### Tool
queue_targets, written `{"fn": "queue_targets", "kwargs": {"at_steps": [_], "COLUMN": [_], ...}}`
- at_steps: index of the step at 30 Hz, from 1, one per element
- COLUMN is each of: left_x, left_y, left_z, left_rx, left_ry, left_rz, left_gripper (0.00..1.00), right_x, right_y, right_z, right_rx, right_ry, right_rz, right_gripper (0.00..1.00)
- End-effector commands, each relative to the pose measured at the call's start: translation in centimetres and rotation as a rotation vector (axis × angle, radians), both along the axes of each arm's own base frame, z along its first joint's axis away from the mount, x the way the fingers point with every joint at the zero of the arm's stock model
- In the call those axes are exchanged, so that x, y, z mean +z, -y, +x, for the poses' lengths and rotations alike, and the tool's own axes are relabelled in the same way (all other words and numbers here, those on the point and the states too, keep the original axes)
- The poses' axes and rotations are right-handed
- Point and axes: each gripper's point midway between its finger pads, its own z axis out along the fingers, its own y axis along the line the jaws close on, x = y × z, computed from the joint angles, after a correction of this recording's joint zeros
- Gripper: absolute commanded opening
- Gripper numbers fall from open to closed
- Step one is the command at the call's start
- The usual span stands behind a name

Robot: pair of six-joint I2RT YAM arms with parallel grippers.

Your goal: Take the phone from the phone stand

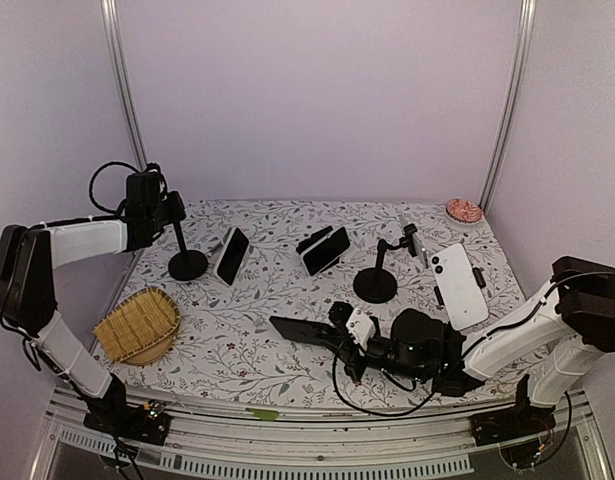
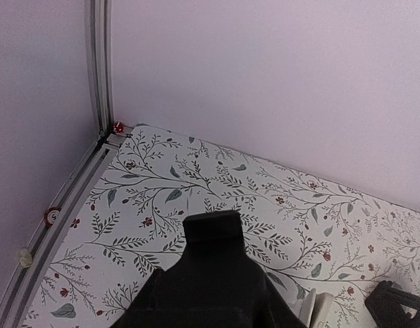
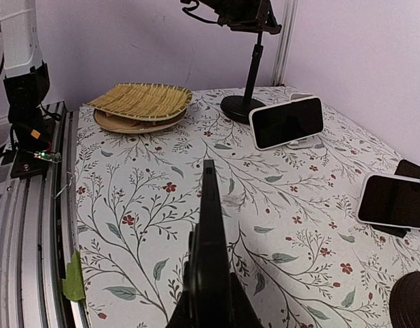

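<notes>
- Black phone point(image 1: 299, 329) is held roughly flat near the front of the worktop point(image 1: 237, 350), clamped in the closed right gripper point(image 1: 339, 325) and clear of the stands.
- Woven basket point(image 1: 137, 325) is set at the near left.
- Middle stand point(image 1: 375, 285) is seen further back, with a white phone point(image 1: 457, 285) just beside it.
- Left gripper point(image 1: 170, 208) is placed at the head of the left stand point(image 1: 187, 265); its opening cannot be told.

No readable text, brand, number or sign in any view. Phone point(image 3: 211, 225) seen edge-on in right wrist view, no face to read. Propped phone point(image 3: 286, 121): screen dark. White phone point(image 1: 457, 285): back too small for any marking to be made out. Green tape point(image 3: 73, 277): plain.
</notes>
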Motion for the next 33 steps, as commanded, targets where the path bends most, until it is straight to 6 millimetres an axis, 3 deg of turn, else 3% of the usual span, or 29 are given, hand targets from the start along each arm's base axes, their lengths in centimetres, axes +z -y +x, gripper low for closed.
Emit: {"fn": "queue_targets", "kwargs": {"at_steps": [1, 6, 10, 17, 21, 26, 33], "left_x": [3.3, 2.3, 1.7, 1.6, 2.8, 4.3, 7.7], "left_y": [0.2, 0.3, -0.1, 0.2, 0.3, 0.2, -0.3], "left_z": [0.7, -0.1, -1.0, -2.4, -3.5, -4.7, -9.6], "left_rx": [-0.007, -0.01, 0.003, -0.018, -0.032, -0.044, -0.038], "left_ry": [0.125, 0.106, 0.099, 0.074, 0.083, 0.076, 0.061], "left_rz": [-0.048, -0.071, -0.082, -0.089, -0.084, -0.08, -0.1], "left_gripper": [0.18, 0.31, 0.51, 0.66, 0.79, 0.87, 0.92], "right_x": [2.1, 2.2, 2.1, 2.0, 2.2, 2.9, 3.1], "right_y": [0.0, 0.2, 0.3, -0.4, -1.1, -1.5, -4.5], "right_z": [0.0, -0.5, -0.7, -1.8, -2.3, -2.7, -3.7], "right_rx": [0.003, 0.019, 0.019, 0.024, 0.03, 0.046, 0.078], "right_ry": [-0.01, -0.047, -0.102, -0.137, -0.165, -0.247, -0.413], "right_rz": [0.103, 0.113, 0.131, 0.118, 0.115, 0.158, 0.179], "right_gripper": [0.0, 0.0, 0.0, 0.0, 0.0, 0.0, 0.0]}}
